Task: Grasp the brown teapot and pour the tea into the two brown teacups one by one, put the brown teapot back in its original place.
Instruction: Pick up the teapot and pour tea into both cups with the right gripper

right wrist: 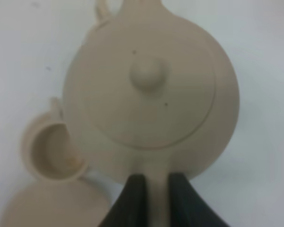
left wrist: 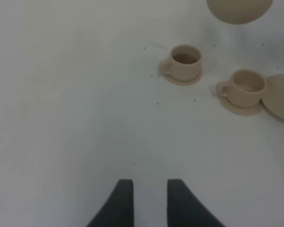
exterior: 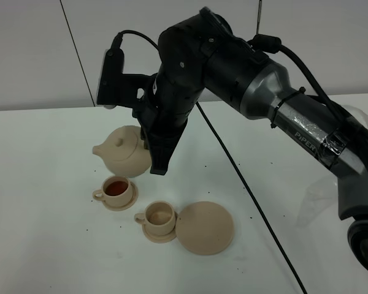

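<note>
Beige-tan rounded ceramic teapot (exterior: 124, 152) with a knobbed lid hangs roughly level above the white tabletop (exterior: 43, 245), mid-table toward the far edge. Right gripper (right wrist: 156, 178) is clamped on its loop handle. Small tan far teacup (exterior: 117, 189) on its saucer shows reddish tea. Small tan near teacup (exterior: 160, 215) looks empty, though the view is soft. Wide flat tan saucer (exterior: 205, 228) lies bare just beside it, toward the near edge. Left gripper (left wrist: 150, 183) idles, jaws slightly apart, holding nothing. Step, as I judge it: between pours. Next: carry the spout over the near teacup, tilt slowly, then set the teapot on the wide saucer.
</note>
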Robot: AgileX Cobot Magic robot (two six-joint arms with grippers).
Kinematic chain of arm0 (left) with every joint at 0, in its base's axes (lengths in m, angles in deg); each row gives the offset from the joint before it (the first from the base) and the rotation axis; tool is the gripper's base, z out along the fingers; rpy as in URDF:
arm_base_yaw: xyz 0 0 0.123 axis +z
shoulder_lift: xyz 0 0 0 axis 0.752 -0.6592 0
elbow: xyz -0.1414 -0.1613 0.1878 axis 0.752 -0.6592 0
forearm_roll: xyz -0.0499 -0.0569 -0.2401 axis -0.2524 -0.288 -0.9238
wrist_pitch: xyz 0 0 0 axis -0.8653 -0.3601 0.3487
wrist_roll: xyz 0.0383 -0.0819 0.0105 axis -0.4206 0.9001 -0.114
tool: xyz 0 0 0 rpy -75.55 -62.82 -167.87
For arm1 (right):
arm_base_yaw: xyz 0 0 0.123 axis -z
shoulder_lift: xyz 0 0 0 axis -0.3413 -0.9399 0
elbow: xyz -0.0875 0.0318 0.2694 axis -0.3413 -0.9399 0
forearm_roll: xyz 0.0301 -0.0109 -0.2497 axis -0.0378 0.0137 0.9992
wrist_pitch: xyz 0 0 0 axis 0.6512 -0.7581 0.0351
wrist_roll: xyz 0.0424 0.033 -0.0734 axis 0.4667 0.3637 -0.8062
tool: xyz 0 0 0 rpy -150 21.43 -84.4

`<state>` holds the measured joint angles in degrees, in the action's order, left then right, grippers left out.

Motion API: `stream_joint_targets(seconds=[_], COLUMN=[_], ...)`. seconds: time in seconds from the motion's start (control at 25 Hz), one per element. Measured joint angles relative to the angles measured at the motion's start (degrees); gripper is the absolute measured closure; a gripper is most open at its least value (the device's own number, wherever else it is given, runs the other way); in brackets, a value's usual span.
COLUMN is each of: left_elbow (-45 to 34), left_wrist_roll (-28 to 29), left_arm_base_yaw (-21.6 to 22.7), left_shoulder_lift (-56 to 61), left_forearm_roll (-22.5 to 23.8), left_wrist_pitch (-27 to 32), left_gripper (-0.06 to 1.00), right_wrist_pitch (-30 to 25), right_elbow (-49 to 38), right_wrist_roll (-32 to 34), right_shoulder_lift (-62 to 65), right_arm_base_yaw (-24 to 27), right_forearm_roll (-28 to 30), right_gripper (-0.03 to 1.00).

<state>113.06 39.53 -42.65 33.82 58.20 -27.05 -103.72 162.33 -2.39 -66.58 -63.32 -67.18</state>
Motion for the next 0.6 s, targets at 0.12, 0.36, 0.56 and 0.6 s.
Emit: stream_joint_targets(seconds=[0.12,0.36,0.56,0.6], left_elbow=[0.0,0.0,0.0,0.0], left_wrist_roll=[0.0,0.0,0.0,0.0], left_arm_base_yaw=[0.0,0.0,0.0,0.0], left_shoulder_lift=[0.0,0.0,0.0,0.0], left_forearm_roll=[0.0,0.0,0.0,0.0], left_wrist_pitch=[0.0,0.0,0.0,0.0], left_gripper=[0.70,0.70,0.70,0.70], right_wrist_pitch=[-0.7,-1.2,-1.2,-1.2], right_elbow=[0.0,0.0,0.0,0.0], right_wrist_roll=[-0.9,-3.4,-3.7,-3.7], right_shoulder_lift=[0.0,0.0,0.0,0.0], right_arm_base_yaw=[0.8,3.1,3.5,3.5], right_forearm_roll=[-4.8,-14.5,-15.4,-15.4], right_gripper=[0.87,0.87,0.87,0.87])
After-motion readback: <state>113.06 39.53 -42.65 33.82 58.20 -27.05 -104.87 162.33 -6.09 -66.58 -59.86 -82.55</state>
